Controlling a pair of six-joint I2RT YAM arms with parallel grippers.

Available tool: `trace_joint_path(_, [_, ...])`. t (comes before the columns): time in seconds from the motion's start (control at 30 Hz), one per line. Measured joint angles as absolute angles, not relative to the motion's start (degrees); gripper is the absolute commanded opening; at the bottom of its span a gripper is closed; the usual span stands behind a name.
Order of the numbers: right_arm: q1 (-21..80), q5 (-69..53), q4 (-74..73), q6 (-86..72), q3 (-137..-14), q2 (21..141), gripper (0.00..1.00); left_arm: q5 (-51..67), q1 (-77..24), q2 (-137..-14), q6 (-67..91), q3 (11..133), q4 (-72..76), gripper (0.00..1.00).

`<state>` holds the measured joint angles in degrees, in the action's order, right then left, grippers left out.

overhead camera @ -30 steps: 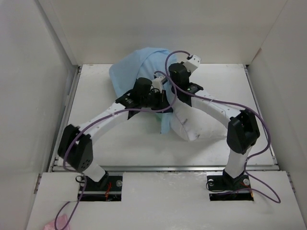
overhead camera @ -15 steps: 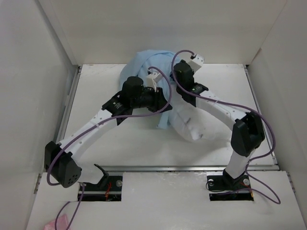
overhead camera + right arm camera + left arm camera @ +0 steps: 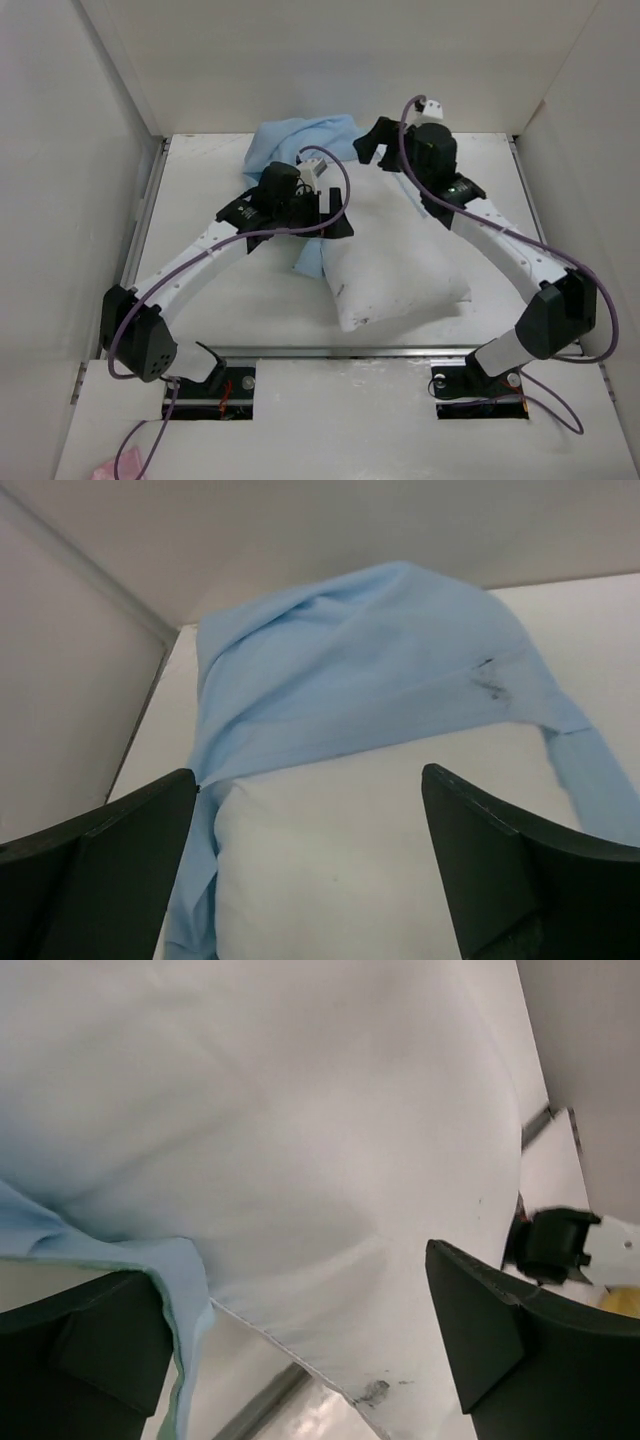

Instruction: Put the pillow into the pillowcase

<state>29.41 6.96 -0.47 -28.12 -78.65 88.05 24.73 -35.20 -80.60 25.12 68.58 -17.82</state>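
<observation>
The white pillow (image 3: 395,270) lies flat on the table, one corner toward the front edge. The light-blue pillowcase (image 3: 295,140) is bunched at the back, draped over the pillow's far end, with a strip (image 3: 312,255) hanging down its left side. My left gripper (image 3: 335,215) stands open over the pillow's left edge; in the left wrist view the pillow (image 3: 300,1130) fills the gap between its jaws and the pillowcase hem (image 3: 185,1290) runs past the left finger (image 3: 80,1350). My right gripper (image 3: 378,150) hangs open above the pillow's far end, looking down on pillowcase (image 3: 360,670) and pillow (image 3: 380,870).
White walls enclose the table on the left (image 3: 60,200), back and right (image 3: 590,180). A metal rail (image 3: 400,351) runs along the table's front edge. Purple cables loop over both arms. A pink scrap (image 3: 108,468) lies at the bottom left.
Both grippers have opened and let go. The pillow has dropped flat onto the table, the pillowcase has slumped toward the back, and the right arm has swung back and right.
</observation>
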Motion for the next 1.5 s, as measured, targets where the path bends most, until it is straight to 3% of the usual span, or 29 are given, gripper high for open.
trace_joint_path(0.4, [18.33,5.04,-7.46,-26.68,-73.49,89.32,0.99,2.39,-35.16,-77.45,23.97,81.95,-23.59,1.0])
trace_joint_path(0.73, [18.09,-9.89,-3.31,-26.55,-60.31,91.55,0.95,7.09,-34.02,-92.77,20.86,85.23,-22.92,1.0])
trace_joint_path(0.8, [18.9,-12.71,-1.74,-25.41,-59.05,91.42,0.95,8.73,-32.67,-96.99,20.71,85.23,-23.0,0.94])
trace_joint_path(0.87, [21.32,-13.78,-0.84,-22.81,-58.89,91.22,0.94,10.74,-30.87,-100.6,20.58,85.69,-23.49,0.9])
trace_joint_path(1.17, [36.12,-15.11,-3.49,-9.98,-67.11,94.26,0.91,11.38,-23.53,-112.14,16.32,104.47,-35.09,0.91])
trace_joint_path(1.33, [39.53,-15.55,-6.37,-8.14,-69.69,93.67,0.91,6.92,-22.5,-113.58,13.91,110.76,-30.94,1.0])
trace_joint_path(1.5, [31.86,-11.25,-10.35,-12.36,-69.58,88.18,0.91,1.19,-24.73,-106.52,11.79,101.36,-27.4,1.0])
